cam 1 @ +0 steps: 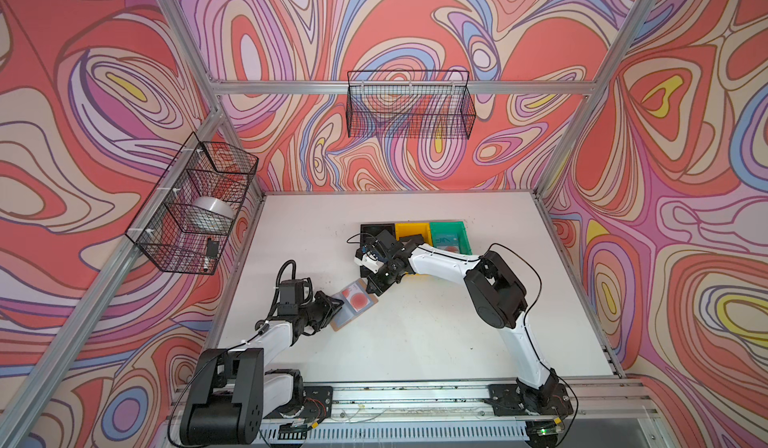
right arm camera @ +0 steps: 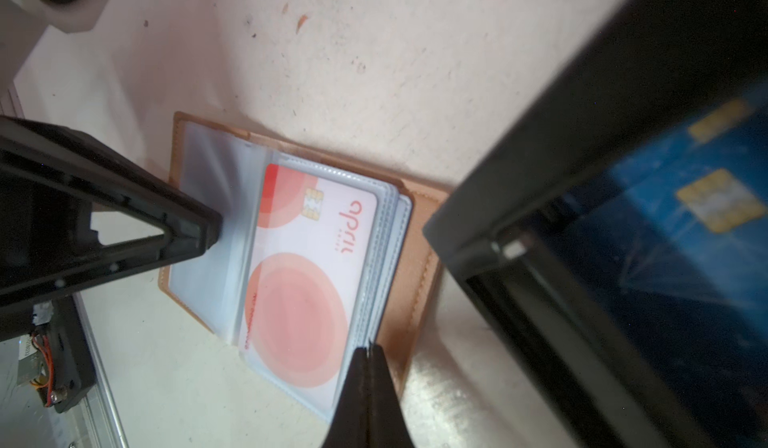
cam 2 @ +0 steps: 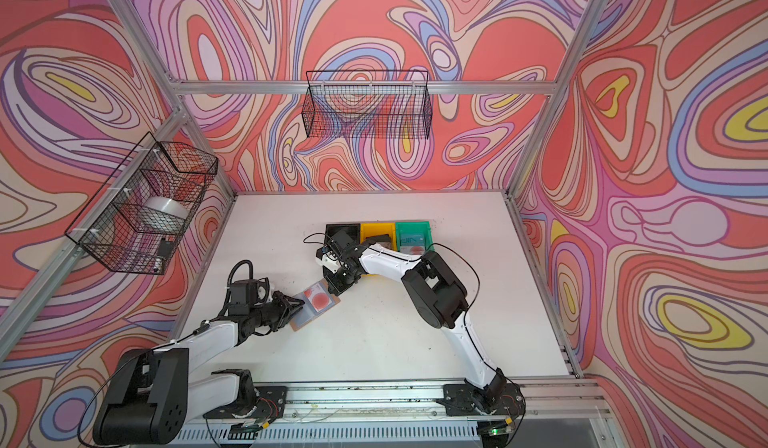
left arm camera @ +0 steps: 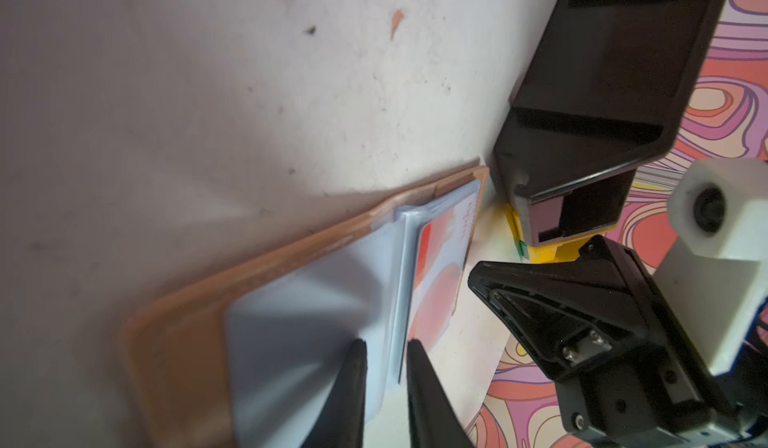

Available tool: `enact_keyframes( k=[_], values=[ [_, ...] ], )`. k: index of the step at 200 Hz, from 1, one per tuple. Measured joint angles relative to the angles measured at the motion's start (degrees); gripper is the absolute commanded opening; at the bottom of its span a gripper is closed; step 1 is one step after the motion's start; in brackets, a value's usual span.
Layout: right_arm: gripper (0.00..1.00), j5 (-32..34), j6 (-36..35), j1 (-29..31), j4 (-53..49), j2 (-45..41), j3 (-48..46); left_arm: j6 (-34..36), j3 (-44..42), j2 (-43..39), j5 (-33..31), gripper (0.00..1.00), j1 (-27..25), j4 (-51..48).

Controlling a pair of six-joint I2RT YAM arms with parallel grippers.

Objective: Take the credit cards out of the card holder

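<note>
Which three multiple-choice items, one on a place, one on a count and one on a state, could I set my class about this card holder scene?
1. Where does the card holder lie?
A. in a wall basket
B. on the white table, between the left end effector and the right end effector
C. on the front rail

2. How many plastic bins stand in the row?
A. two
B. five
C. three

3. What state is the card holder in?
A. open, the pale red-circle card showing inside
B. snapped shut
C. standing on edge

Answers:
1 B: both top views show it on the table between the two arms' tips.
2 C: a black, a yellow and a green one stand side by side.
3 A: the right wrist view shows it spread flat with the card face up.
</note>
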Motion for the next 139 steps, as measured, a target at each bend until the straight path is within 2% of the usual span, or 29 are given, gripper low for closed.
enact_keyframes(
  k=[139],
  values=[
    [0.01,-2.78,0.92,0.02,1.66,1.22,-0.35,-0.02,0.59,4.79,0.24,0.21,-0.37,4.87]
  ],
)
